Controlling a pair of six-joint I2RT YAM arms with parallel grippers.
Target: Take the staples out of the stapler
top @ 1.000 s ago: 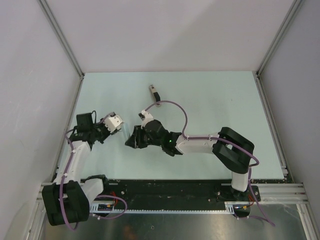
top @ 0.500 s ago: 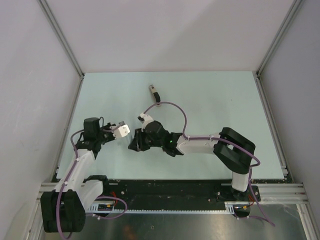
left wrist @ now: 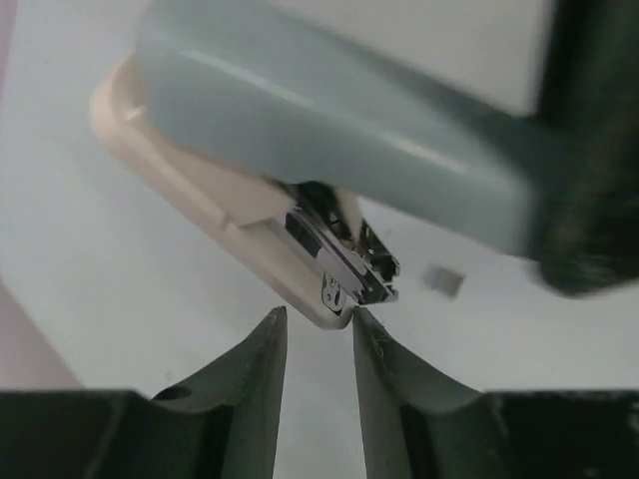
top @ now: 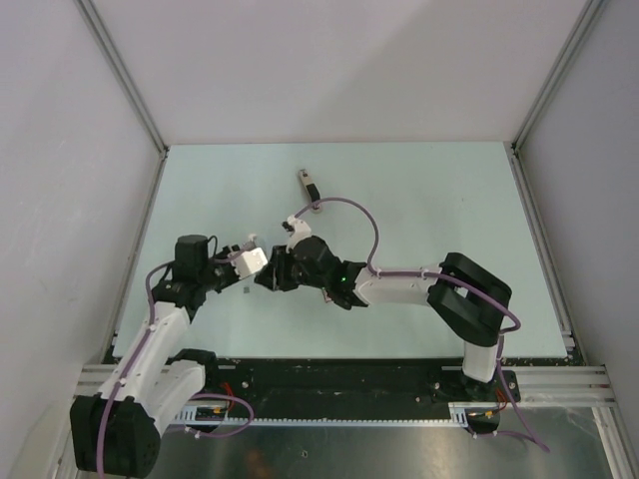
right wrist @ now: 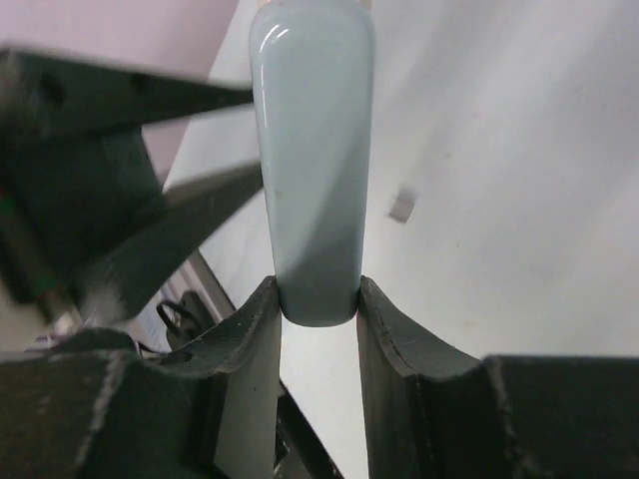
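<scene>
The stapler (right wrist: 312, 150) has a pale blue top, a cream base (left wrist: 210, 190) and a silvery magazine (left wrist: 344, 261) showing between the two spread halves. My right gripper (right wrist: 317, 294) is shut on the end of the blue top and holds it above the table. My left gripper (left wrist: 319, 314) is open, and the rounded end of the cream base sits at its tips, touching the right finger only. In the top view both grippers (top: 262, 267) meet at the table's middle left. A small grey piece (left wrist: 442, 281), seemingly staples, lies on the table below.
A small dark bar with a pale end (top: 310, 188) lies on the pale green table (top: 429, 200) behind the grippers. White walls with metal rails close in the left, right and back sides.
My left arm has swung right to meet the stapler held by the right gripper, and its jaws have opened a little. The right gripper has shifted slightly back, grip unchanged.
</scene>
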